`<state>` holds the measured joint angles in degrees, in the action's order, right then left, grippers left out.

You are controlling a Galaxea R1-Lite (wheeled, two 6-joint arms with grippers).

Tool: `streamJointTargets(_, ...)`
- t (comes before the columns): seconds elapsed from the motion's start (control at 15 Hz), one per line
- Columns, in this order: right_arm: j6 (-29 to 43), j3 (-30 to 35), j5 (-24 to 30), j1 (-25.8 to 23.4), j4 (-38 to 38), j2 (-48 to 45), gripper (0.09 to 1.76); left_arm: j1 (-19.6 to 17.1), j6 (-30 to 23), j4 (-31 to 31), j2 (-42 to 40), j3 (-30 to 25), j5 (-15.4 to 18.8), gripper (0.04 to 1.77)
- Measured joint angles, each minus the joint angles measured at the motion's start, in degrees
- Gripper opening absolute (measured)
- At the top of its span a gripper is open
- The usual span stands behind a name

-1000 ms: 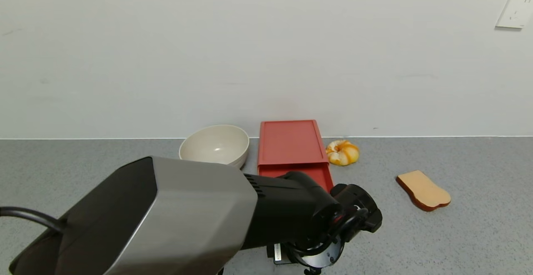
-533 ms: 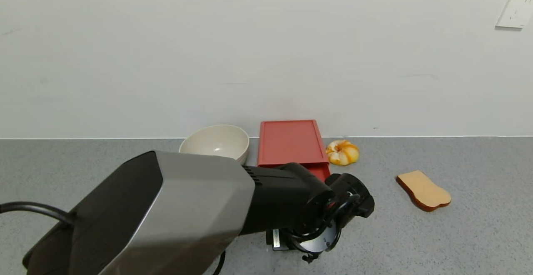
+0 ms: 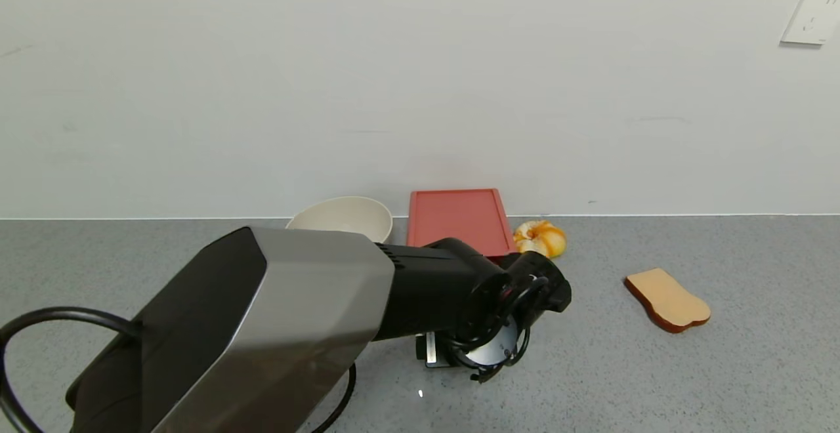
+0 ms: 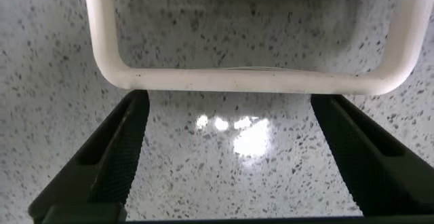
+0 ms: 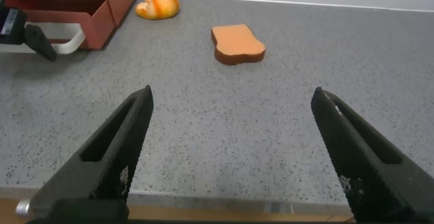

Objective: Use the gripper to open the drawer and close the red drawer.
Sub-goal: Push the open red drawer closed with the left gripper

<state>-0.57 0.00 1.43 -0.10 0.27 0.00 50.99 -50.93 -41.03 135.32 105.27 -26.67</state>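
The salmon-red drawer stands against the back wall, and my left arm hides its front in the head view. In the right wrist view the drawer has its tray sticking out a little, with the white loop handle in front. In the left wrist view the handle lies just past my open left gripper, whose fingertips reach its bar; I cannot tell if they touch. My right gripper is open and empty, raised well over the table's front edge.
A beige bowl stands left of the drawer. An orange-and-white round bun lies right of it. A toast slice lies farther right, and also shows in the right wrist view. A wall outlet is at the upper right.
My left arm has moved toward the wall. The red tray, still pulled out, is now so covered that almost none of it shows past the arm.
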Motion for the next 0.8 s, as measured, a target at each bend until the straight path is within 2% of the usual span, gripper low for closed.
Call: streamJointTargets(0.8, 0.0, 0.0, 0.0, 0.0, 0.0, 0.0, 1.71, -3.9, 5.7, 0.8, 3.2, 6.5, 0.1, 1.72)
